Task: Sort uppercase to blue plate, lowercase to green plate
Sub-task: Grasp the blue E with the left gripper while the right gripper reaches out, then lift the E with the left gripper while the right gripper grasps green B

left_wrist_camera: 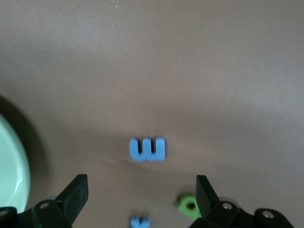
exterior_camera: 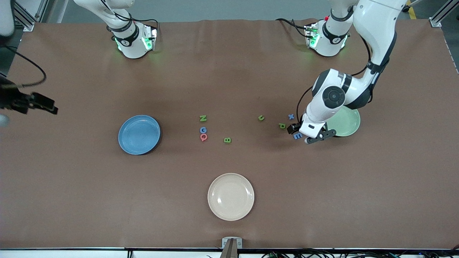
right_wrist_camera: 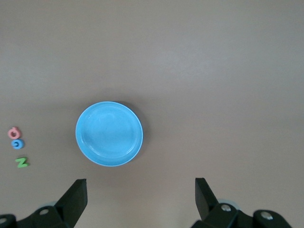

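Meanwhile, left gripper [exterior_camera: 300, 134] spread wide over blue m [exterior_camera: 297, 136], beside green plate [exterior_camera: 349, 123] rim.

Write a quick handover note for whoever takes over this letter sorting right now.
Left gripper: open, low over the blue m beside the green plate.
Right gripper: open, empty, moving high over the table's right-arm end.
Lowercase x, p, u lie near the m.
Uppercase N, G, Q, B lie mid-table.
Blue plate: holds nothing.
Done: nothing. Left: all eight letters.
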Action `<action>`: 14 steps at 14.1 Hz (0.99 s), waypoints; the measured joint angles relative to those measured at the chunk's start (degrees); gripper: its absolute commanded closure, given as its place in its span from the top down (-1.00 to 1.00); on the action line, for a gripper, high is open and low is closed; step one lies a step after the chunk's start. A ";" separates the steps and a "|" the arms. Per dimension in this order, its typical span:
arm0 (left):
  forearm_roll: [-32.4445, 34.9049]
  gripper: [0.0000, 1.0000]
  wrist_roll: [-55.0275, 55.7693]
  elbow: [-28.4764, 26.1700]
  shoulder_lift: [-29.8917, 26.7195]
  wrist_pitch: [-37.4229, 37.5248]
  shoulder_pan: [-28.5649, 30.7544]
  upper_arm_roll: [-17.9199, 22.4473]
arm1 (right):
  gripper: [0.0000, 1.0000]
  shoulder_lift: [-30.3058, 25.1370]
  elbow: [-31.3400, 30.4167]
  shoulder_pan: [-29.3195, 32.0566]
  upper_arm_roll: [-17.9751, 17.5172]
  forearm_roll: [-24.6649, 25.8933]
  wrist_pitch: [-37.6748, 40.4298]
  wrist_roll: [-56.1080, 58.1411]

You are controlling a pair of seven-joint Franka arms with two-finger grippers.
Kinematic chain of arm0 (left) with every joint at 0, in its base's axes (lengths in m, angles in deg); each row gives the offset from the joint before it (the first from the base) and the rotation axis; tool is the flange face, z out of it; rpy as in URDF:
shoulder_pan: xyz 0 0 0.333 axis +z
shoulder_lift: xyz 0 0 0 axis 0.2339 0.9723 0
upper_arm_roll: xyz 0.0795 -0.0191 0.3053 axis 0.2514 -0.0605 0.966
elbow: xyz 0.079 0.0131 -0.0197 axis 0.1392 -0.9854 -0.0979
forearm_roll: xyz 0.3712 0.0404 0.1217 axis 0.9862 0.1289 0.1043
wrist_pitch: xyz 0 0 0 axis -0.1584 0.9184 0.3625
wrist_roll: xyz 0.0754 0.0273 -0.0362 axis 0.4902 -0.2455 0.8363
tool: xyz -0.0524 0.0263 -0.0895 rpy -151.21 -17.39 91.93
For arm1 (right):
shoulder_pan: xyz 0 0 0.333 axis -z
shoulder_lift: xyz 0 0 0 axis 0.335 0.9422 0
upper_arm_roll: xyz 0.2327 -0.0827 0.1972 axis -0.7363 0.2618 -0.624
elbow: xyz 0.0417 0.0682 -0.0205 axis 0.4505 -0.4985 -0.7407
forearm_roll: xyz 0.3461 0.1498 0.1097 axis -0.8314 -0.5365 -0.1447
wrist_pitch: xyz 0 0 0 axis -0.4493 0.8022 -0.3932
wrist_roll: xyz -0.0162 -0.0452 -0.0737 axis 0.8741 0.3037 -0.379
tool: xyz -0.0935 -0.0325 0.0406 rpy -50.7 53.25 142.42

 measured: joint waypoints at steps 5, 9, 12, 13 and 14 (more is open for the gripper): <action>3.22 0.99 4.07 6.12 6.11 0.00 -0.27 -0.02 | 1.00 3.62 -3.82 -7.72 -0.88 -3.54 -7.90 -14.68; 3.86 0.99 4.08 6.37 6.93 0.13 -0.31 -0.02 | 1.00 4.60 -10.30 -19.05 -1.26 -3.65 -18.79 -37.55; 4.82 0.99 4.15 5.59 7.08 0.23 -0.31 -0.01 | 1.00 7.78 -11.31 -24.75 -1.27 -3.68 -24.28 -50.16; 4.84 0.99 4.15 5.24 7.08 0.23 -0.30 0.00 | 1.00 9.07 -11.34 -26.37 -1.26 -3.72 -26.38 -55.79; 4.85 0.97 4.15 4.96 7.08 0.23 -0.30 0.01 | 1.00 10.34 -11.34 -27.92 -1.27 -3.70 -28.62 -62.22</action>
